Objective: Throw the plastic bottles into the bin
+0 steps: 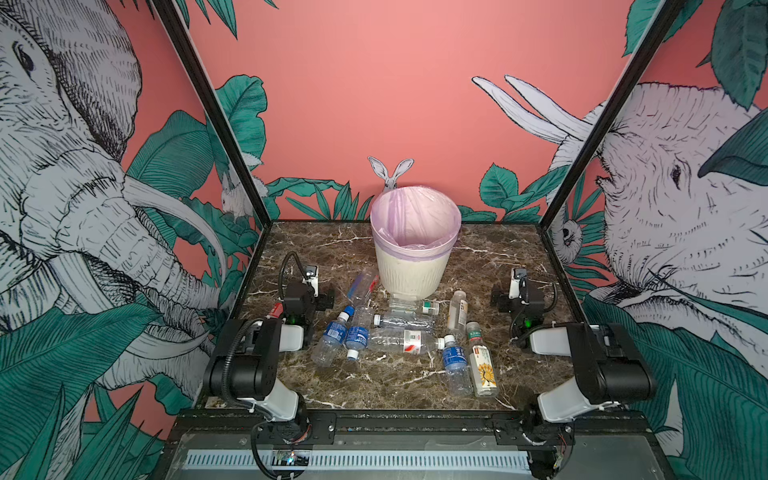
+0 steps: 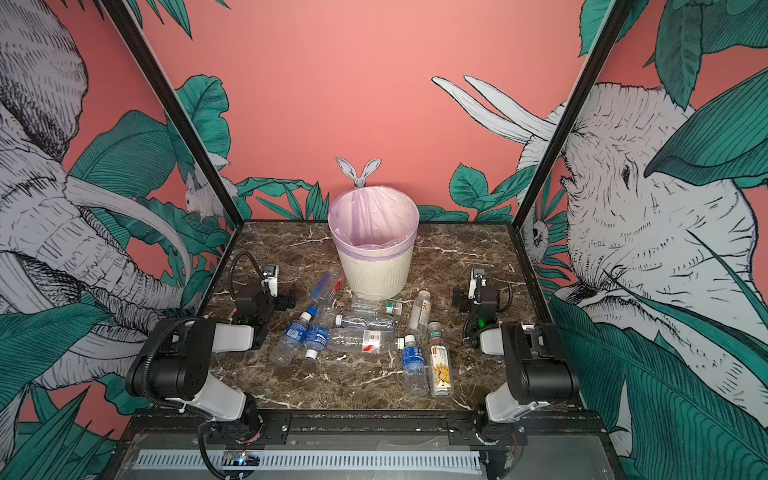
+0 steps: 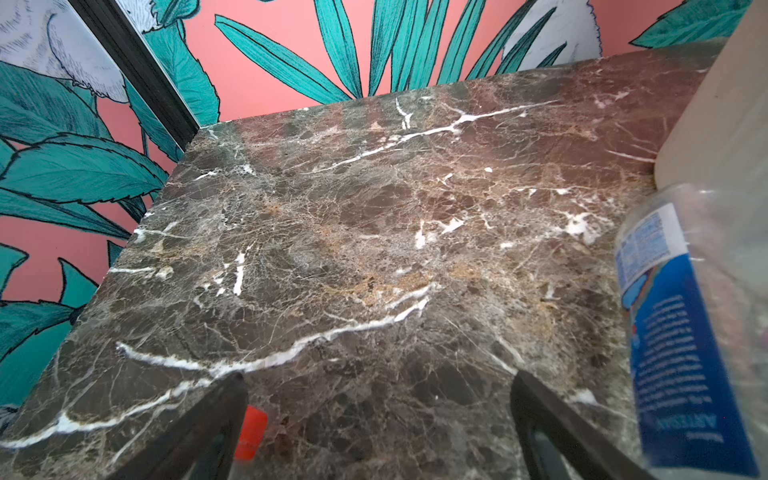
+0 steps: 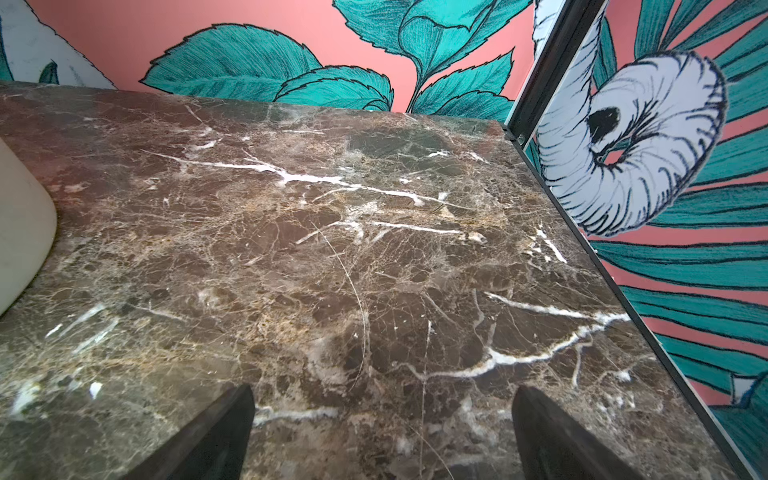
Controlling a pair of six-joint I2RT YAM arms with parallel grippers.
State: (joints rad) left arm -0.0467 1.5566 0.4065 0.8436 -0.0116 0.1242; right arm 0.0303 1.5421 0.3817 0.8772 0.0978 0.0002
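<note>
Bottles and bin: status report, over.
Left gripper open, empty. Right gripper open, empty. Bottles on table, none visible in bin. Nothing in the way.

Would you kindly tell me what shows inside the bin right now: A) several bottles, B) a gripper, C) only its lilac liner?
C: in both top views only the lilac liner shows inside the bin, and the plastic bottles lie on the table.
</note>
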